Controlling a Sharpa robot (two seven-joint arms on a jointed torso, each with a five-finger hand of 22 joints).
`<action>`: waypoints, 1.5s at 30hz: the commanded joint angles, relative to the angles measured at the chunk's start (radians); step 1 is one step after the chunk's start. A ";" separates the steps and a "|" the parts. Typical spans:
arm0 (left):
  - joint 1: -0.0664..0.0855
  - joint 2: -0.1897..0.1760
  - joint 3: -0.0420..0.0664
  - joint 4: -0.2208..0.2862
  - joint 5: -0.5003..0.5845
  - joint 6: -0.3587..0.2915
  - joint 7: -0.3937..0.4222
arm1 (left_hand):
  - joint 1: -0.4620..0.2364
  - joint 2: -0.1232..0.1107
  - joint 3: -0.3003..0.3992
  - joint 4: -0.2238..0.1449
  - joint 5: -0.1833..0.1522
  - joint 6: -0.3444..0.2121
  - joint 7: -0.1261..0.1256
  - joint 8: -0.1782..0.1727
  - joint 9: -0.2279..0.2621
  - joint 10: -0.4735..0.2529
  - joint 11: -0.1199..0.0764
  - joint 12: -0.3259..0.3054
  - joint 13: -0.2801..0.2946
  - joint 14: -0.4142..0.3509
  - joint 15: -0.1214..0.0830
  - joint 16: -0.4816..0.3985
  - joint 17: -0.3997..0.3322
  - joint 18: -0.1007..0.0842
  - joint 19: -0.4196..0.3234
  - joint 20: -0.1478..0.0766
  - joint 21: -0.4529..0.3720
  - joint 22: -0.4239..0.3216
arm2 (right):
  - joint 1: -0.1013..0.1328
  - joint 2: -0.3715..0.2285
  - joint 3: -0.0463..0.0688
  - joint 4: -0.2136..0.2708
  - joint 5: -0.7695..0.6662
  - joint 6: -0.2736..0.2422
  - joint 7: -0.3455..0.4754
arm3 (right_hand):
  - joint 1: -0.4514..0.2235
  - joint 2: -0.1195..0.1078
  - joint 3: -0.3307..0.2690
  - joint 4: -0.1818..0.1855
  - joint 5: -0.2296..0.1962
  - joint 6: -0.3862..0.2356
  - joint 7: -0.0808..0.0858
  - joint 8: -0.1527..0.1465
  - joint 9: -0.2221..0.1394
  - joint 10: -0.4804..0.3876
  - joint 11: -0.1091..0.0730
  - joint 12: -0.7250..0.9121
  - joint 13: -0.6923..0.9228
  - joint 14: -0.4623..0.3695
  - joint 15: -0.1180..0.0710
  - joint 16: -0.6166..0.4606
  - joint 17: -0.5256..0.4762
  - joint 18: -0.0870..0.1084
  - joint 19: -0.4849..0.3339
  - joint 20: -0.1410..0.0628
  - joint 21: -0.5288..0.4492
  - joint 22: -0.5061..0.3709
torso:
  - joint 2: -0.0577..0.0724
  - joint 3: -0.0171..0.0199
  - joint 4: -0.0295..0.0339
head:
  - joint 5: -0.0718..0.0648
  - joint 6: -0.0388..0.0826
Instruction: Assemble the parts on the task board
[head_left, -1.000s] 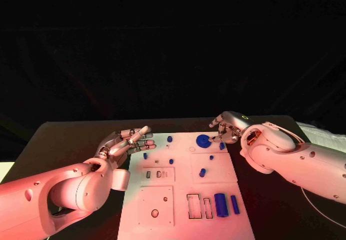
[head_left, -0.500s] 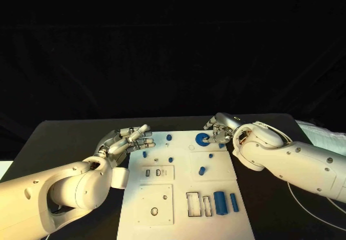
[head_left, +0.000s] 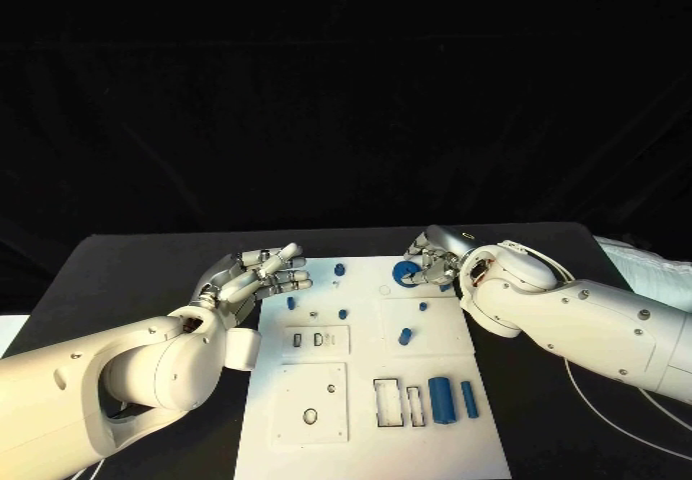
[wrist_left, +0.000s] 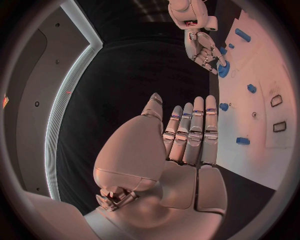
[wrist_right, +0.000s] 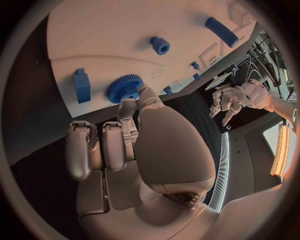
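Note:
The white task board (head_left: 368, 410) lies in the middle of the black table. A blue gear (head_left: 405, 273) lies at its far right corner, and my right hand (head_left: 434, 262) pinches its rim between thumb and finger. The right wrist view has the same gear (wrist_right: 125, 88) at my fingertips (wrist_right: 129, 106), beside a blue block (wrist_right: 82, 85). My left hand (head_left: 260, 281) hovers at the board's far left edge, fingers straight and apart, holding nothing. From the left wrist, that hand (wrist_left: 187, 135) points along the board toward the right hand (wrist_left: 203, 47) on the gear (wrist_left: 223, 68).
Two blue cylinders (head_left: 440, 395) (head_left: 469, 398) lie side by side near the board's front right, next to empty rectangular slots (head_left: 389, 408). Small blue pegs (head_left: 339, 270) (head_left: 405, 335) (head_left: 290, 302) stand across the far half. Black table surrounds the board on both sides.
The camera has shifted slightly. My right hand stays on the gear and my left hand stays at the board's far left edge; nothing was let go.

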 joint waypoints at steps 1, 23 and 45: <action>0.001 0.002 0.001 0.000 0.002 0.016 0.011 | 0.013 0.000 0.001 -0.005 -0.003 -0.001 0.004 -0.005 -0.001 -0.001 -0.001 -0.003 -0.001 -0.008 -0.001 -0.005 0.000 0.018 -0.009 0.000 -0.002 -0.001 | -0.002 0.004 -0.001 -0.002 -0.018 0.019 -0.006 | 0.002 0.007 0.003 0.003 0.007 0.012 -0.002 0.007 0.002 0.001 0.001 0.004 0.003 0.055 0.000 0.007 0.002 -0.016 0.006 0.003 0.006 0.024 | 0.000 0.0005 -0.0012 | -0.001 -0.006; 0.001 -0.001 0.001 0.001 0.002 0.015 0.013 | 0.014 0.001 0.002 -0.007 -0.003 -0.001 0.004 -0.005 -0.001 -0.002 -0.001 -0.003 -0.001 -0.008 -0.001 -0.005 0.000 0.018 -0.009 0.000 -0.002 -0.001 | -0.007 0.002 -0.002 0.001 -0.073 0.022 -0.018 | 0.023 0.026 0.018 -0.007 0.010 0.034 -0.006 0.013 0.005 -0.002 -0.004 0.017 0.028 0.055 -0.005 0.011 0.009 -0.017 0.008 -0.001 0.009 0.031 | 0.000 0.0009 0.0005 | -0.003 -0.019; 0.001 -0.004 0.001 0.000 0.002 0.012 0.012 | 0.015 0.002 0.003 -0.008 -0.003 -0.001 0.004 -0.005 -0.001 -0.002 -0.001 -0.003 -0.001 -0.008 -0.001 -0.005 0.000 0.018 -0.010 0.000 -0.002 -0.001 | -0.008 -0.007 -0.002 0.010 -0.067 0.006 -0.012 | 0.002 0.008 0.006 0.003 0.017 0.019 -0.002 0.001 0.001 -0.022 0.001 -0.010 0.013 0.053 -0.001 0.009 0.007 -0.017 0.005 0.001 0.009 0.029 | 0.001 0.0013 -0.0003 | -0.008 -0.019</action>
